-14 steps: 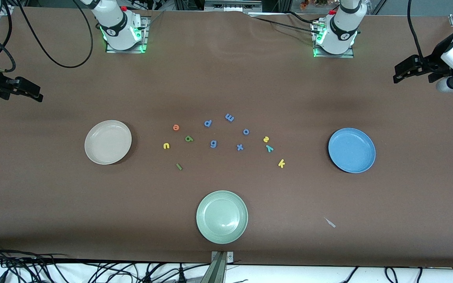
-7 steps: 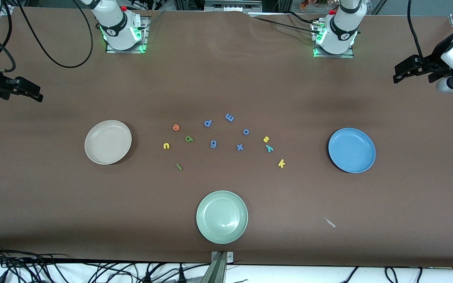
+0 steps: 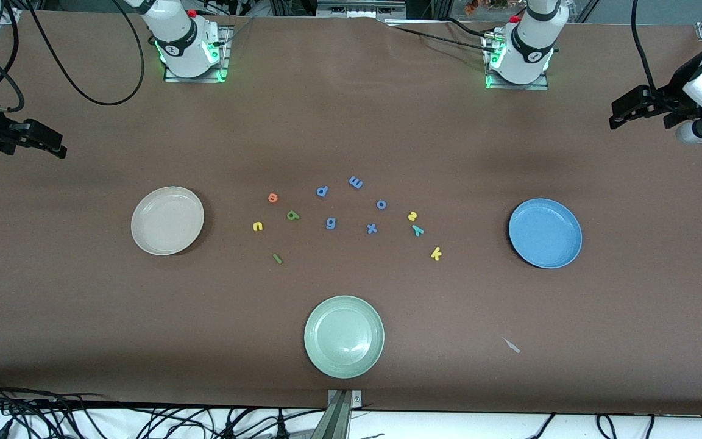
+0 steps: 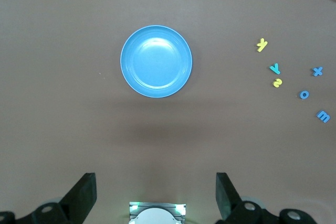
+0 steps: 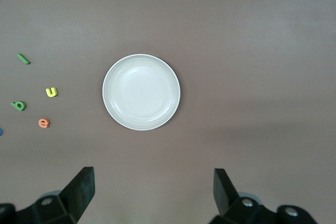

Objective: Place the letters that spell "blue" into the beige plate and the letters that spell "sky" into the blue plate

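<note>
The beige plate (image 3: 167, 220) lies toward the right arm's end, the blue plate (image 3: 545, 233) toward the left arm's end; both hold nothing. Beside the beige plate lie an orange "e" (image 3: 273, 197), light green "b" (image 3: 292, 214), yellow "u" (image 3: 258, 226) and dark green "l" (image 3: 277, 258). Nearer the blue plate lie a yellow "s" (image 3: 412, 216), teal "y" (image 3: 417, 230) and yellow "k" (image 3: 436, 253). My left gripper (image 4: 156, 192) hangs open high over the table's end past the blue plate (image 4: 156, 61). My right gripper (image 5: 154, 190) hangs open past the beige plate (image 5: 141, 92). Neither holds anything.
A pale green plate (image 3: 343, 336) sits nearest the front camera. Several blue letters (image 3: 331, 223) lie between the two letter groups. A small pale scrap (image 3: 512, 346) lies near the table's front edge. The arm bases (image 3: 189, 49) stand along the table's back edge.
</note>
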`<state>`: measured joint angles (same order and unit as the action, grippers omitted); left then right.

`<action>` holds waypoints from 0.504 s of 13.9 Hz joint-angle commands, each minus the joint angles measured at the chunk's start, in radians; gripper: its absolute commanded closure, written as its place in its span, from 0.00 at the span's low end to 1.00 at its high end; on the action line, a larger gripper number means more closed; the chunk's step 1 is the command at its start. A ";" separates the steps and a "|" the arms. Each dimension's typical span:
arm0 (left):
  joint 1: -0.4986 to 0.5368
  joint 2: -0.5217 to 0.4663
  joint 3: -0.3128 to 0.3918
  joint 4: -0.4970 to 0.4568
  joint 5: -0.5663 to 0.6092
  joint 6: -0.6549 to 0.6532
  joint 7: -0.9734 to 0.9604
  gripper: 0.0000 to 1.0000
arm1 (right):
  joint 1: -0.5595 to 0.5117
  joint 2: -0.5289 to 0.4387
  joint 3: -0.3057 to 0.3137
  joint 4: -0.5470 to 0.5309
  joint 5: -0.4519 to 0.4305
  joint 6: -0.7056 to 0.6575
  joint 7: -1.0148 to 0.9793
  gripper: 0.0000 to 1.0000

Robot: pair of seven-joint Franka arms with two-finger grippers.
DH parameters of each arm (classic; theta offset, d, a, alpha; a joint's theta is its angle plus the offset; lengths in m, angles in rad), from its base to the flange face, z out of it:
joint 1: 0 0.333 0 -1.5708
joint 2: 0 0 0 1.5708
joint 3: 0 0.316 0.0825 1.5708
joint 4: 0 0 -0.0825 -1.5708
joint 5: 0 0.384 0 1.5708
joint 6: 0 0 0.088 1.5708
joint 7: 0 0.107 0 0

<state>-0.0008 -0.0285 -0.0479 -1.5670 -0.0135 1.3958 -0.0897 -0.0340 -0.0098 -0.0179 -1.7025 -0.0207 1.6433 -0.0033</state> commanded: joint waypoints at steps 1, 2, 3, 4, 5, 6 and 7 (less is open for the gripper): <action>0.004 0.009 -0.001 0.025 -0.023 -0.020 -0.010 0.00 | -0.004 0.008 0.001 0.021 0.007 -0.005 -0.010 0.00; 0.004 0.009 -0.004 0.025 -0.023 -0.020 -0.007 0.00 | -0.004 0.008 0.001 0.021 0.007 -0.007 -0.010 0.00; 0.001 0.009 -0.009 0.025 -0.023 -0.020 -0.010 0.00 | -0.004 0.010 0.001 0.021 0.007 -0.007 -0.010 0.00; -0.005 0.009 -0.013 0.025 -0.023 -0.020 -0.010 0.00 | -0.004 0.010 0.001 0.021 0.007 -0.007 -0.010 0.00; -0.007 0.009 -0.016 0.025 -0.023 -0.020 -0.010 0.00 | -0.004 0.008 0.001 0.021 0.007 -0.007 -0.010 0.00; -0.007 0.009 -0.015 0.027 -0.023 -0.020 -0.010 0.00 | -0.004 0.010 0.001 0.021 0.007 -0.007 -0.009 0.00; -0.007 0.009 -0.016 0.027 -0.023 -0.020 -0.010 0.00 | -0.004 0.010 0.001 0.021 0.007 -0.007 -0.010 0.00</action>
<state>-0.0083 -0.0286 -0.0631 -1.5669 -0.0139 1.3958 -0.0916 -0.0340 -0.0094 -0.0179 -1.7025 -0.0207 1.6433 -0.0033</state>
